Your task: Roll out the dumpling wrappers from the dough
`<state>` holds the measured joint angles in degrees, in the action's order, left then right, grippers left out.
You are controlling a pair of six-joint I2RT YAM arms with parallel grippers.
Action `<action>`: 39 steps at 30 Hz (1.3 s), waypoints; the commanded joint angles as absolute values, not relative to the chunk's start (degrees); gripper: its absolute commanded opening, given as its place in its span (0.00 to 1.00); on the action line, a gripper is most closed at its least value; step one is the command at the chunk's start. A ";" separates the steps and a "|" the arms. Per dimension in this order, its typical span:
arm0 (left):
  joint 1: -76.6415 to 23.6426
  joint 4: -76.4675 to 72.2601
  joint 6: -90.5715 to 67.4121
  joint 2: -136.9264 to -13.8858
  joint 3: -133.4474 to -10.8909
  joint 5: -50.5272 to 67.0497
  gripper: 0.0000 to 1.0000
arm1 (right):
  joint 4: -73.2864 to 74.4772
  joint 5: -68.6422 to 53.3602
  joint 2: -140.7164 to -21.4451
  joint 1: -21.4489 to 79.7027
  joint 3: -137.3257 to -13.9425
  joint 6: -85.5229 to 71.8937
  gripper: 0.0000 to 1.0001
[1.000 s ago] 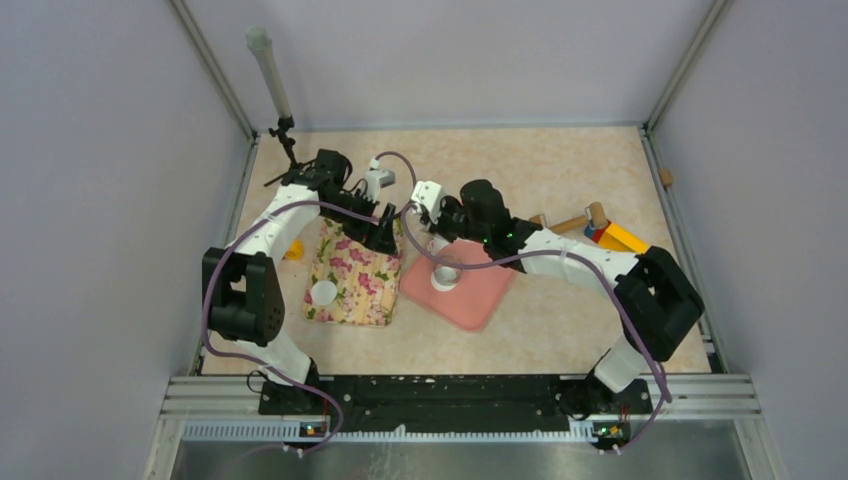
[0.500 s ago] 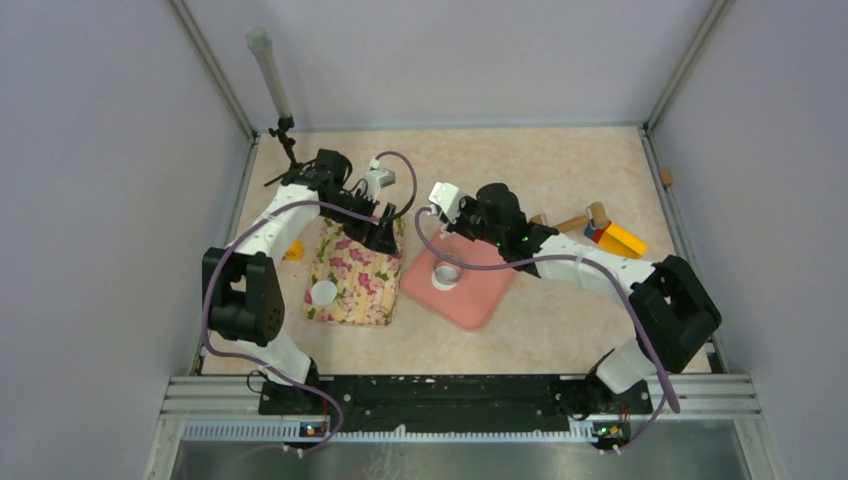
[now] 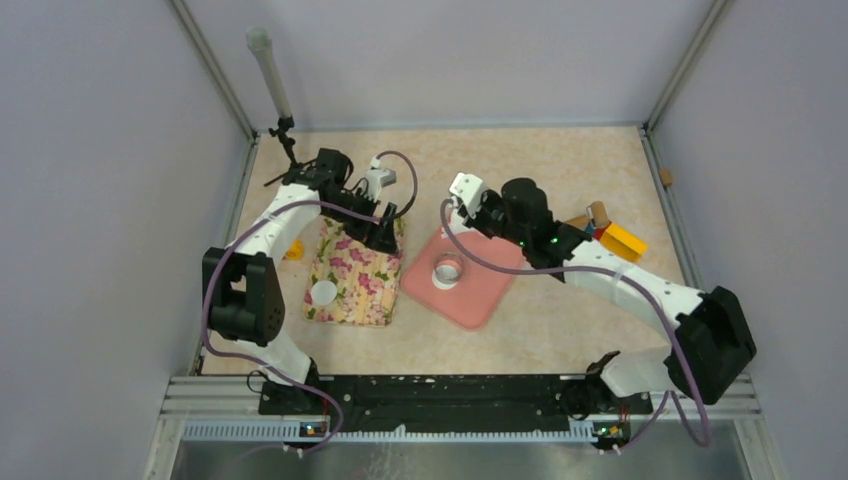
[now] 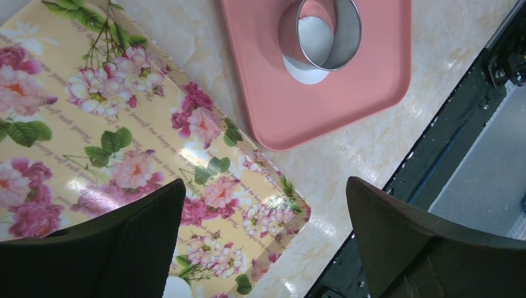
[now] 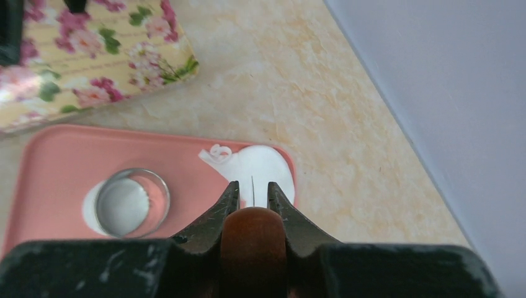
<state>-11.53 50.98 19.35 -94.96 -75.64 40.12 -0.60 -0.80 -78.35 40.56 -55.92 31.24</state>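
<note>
On the pink board (image 5: pixel 56 161), white dough (image 5: pixel 260 166) lies at the far corner, and a metal ring (image 5: pixel 160 198) stands partly over a round wrapper (image 5: pixel 121 203). The right gripper (image 5: pixel 253 186) clamps narrowly on a brown wooden knob (image 5: pixel 253 239). The left gripper (image 4: pixel 265 186) hangs wide open over a flowered mat (image 4: pixel 93 124) bearing another wrapper (image 3: pixel 323 293).

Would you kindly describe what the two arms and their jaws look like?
Both the left arm and right arm have white links, boxy black joints and a looping purple-grey cable. The left gripper and right gripper carry black tapering jaws.
</note>
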 commanded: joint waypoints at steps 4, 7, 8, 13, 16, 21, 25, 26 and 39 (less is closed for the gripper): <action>-18.26 48.65 17.47 -97.26 -83.00 30.75 0.99 | -0.95 -23.55 -63.38 34.48 -56.29 16.33 0.00; -22.99 48.32 15.07 -101.74 -87.09 24.10 0.99 | -1.24 -24.20 -59.57 31.70 -53.58 15.04 0.00; -24.55 48.09 14.09 -103.37 -88.93 22.00 0.99 | -1.66 -24.02 -58.11 29.69 -52.55 15.03 0.00; -30.56 48.58 9.60 -111.35 -95.82 14.15 0.99 | -0.92 -20.36 -53.03 21.95 -49.16 15.18 0.00; -32.64 48.92 9.21 -114.68 -97.71 13.77 0.98 | -0.94 -16.00 -50.83 19.03 -46.26 15.00 0.00; -35.35 49.63 9.24 -117.95 -99.05 14.50 0.90 | -3.01 -14.21 -47.64 15.46 -43.37 15.05 0.00; -36.29 50.96 9.17 -119.97 -99.75 15.03 0.82 | -3.43 -13.18 -46.71 15.18 -43.16 15.22 0.00; -36.42 51.12 9.22 -120.17 -99.68 15.34 0.80 | -3.62 -13.14 -46.57 15.17 -42.89 15.33 0.00; -37.28 52.49 8.59 -121.86 -101.66 15.60 0.12 | -3.96 -11.87 -45.11 15.12 -42.19 15.56 0.00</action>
